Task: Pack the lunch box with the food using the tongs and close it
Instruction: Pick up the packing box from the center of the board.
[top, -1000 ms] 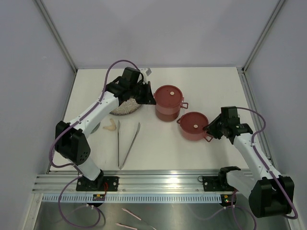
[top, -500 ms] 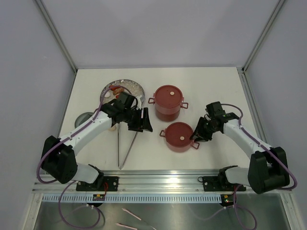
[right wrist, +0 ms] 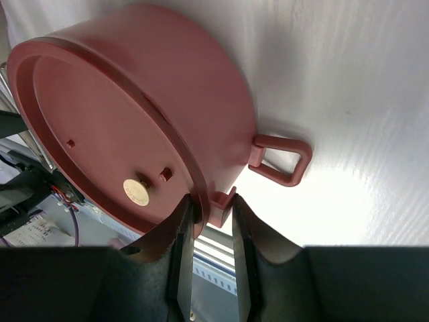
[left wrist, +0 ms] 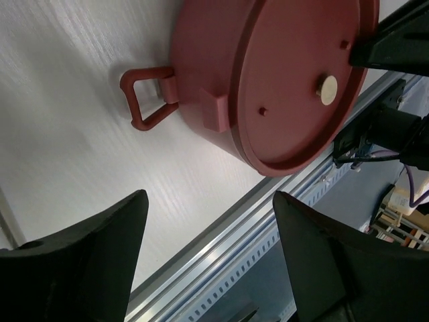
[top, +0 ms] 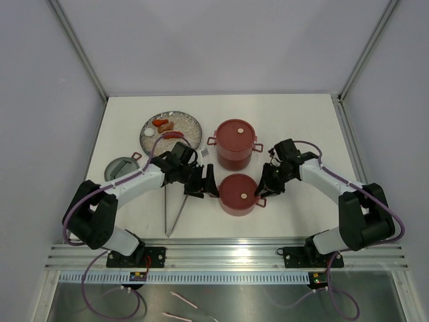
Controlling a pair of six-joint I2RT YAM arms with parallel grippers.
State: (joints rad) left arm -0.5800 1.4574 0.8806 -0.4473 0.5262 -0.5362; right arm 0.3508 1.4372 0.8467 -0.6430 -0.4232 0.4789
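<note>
While 2 tiers (top: 235, 143) (top: 238, 194) stand lidded, 1 tongs (top: 165, 211), 1 plate (top: 188, 127).

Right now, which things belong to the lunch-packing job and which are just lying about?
Job: near red tier, its rim tab clamped by the right pincer; tall red stack; food on the speckled plate; tongs; open left pincer.
Lying about: grey round disc; small white scrap; pink strips below the rail.

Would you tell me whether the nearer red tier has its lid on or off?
On: a flat red lid with a pale knob covers the nearer tier, hiding its inside.
</note>
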